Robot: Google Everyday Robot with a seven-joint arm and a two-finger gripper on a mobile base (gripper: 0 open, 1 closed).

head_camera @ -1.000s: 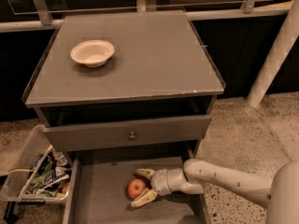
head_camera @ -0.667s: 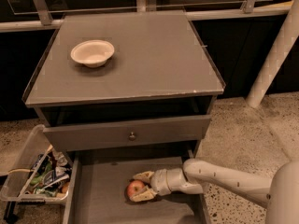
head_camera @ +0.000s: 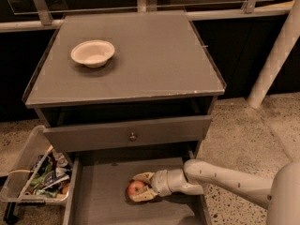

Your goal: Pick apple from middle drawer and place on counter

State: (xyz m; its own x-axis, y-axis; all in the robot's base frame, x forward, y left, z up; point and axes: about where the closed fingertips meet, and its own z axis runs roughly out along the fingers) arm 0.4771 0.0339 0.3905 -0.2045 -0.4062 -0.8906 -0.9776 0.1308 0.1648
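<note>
The apple (head_camera: 136,188), small, red with a yellowish patch, lies on the floor of the open middle drawer (head_camera: 101,205), the dark-grey shallow drawer at the bottom of the view. My gripper (head_camera: 139,187) reaches in from the right on a pale arm. Its two tan fingers (head_camera: 143,176) sit one behind and one in front of the apple, closed against it. The apple rests at drawer-floor height. The counter (head_camera: 154,55), a flat matte-grey cabinet top, is above and behind.
A white bowl (head_camera: 93,53) stands on the counter's left part. A grey drawer front with a round knob (head_camera: 132,136) overhangs the open drawer's back. A clear bin of packets (head_camera: 37,175) sits on the floor to the left. A white post (head_camera: 274,55) rises at right.
The fingers stood apart around the apple a second ago; they have since closed against it. The arm has barely moved, and the apple stays in place.
</note>
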